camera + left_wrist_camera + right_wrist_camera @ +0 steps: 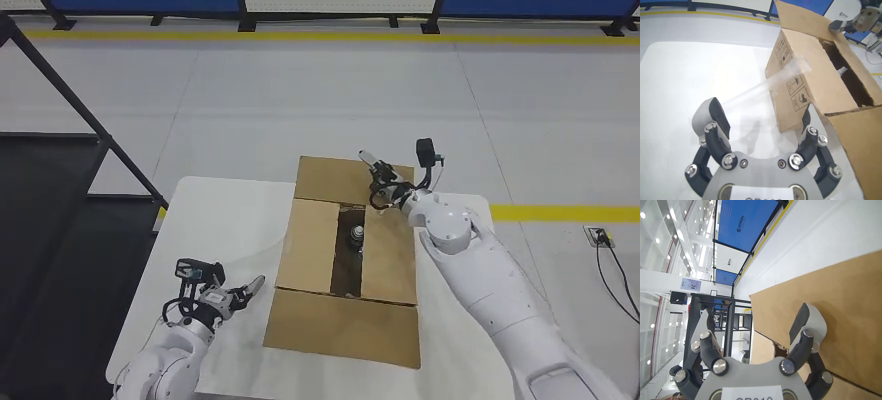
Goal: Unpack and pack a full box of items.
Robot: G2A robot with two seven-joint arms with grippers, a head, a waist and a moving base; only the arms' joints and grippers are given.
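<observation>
**Left gripper** [761, 106]: released, with both fingers spread wide and nothing between the pads. It is low over the white table [687, 75]. The cardboard box [819, 85] stands just ahead of it and to its inner side, with the near corner of the box close to one fingertip. A strip of clear tape [761, 85] runs from the side of the box back to the tip of the other finger [719, 115]. Whether the tape sticks to that finger cannot be told.

**Right gripper** [755, 309]: released, with the fingers apart and nothing gripped. One finger [806, 321] lies against the raised far flap [829, 294] of the box. The other finger is past the flap's edge, in open air. In the left wrist view this gripper [836, 25] meets the upper edge of the same flap.

**Box, top view:** the box [390, 260] sits on the table [220, 230] between the two grippers, with its side flaps folded inward. The left gripper [240, 292] is near the left front corner, and the right gripper [378, 178] is at the far flap. A dark gap between the flaps shows a bottle-like item [354, 238] inside. The other contents are too dark to identify.
</observation>
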